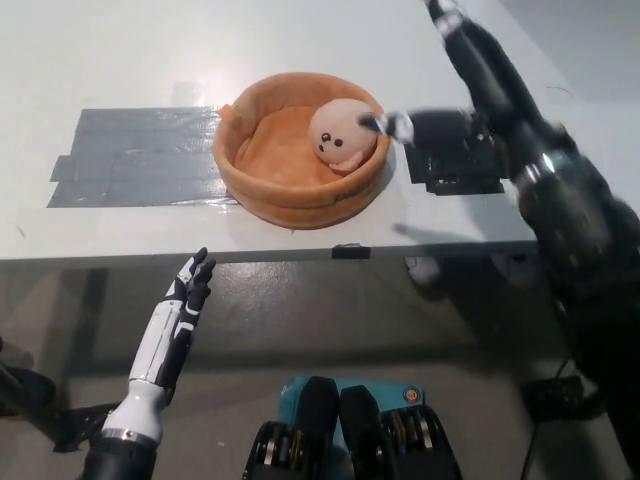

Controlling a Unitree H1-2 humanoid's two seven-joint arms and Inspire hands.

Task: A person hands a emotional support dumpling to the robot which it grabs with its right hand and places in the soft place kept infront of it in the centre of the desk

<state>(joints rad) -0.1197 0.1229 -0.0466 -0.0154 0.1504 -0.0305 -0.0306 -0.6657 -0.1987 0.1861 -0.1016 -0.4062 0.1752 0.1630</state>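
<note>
Fingers point(190, 283) of left hand point(172, 325) splayed — dumpling point(341, 133) in basket point(262, 190).

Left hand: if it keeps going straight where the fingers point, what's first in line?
Probably the desk's front edge. The left hand is slightly higher than it, fingers apart, aimed up and forward; depth is unclear, so it could pass over it.

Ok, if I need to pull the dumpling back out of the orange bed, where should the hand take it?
Grip the dumpling around its rounded upper half, coming straight down from above. It sits low in the orange bed, against the right wall, so the raised rim probably blocks a side approach; only its top is exposed.
</note>
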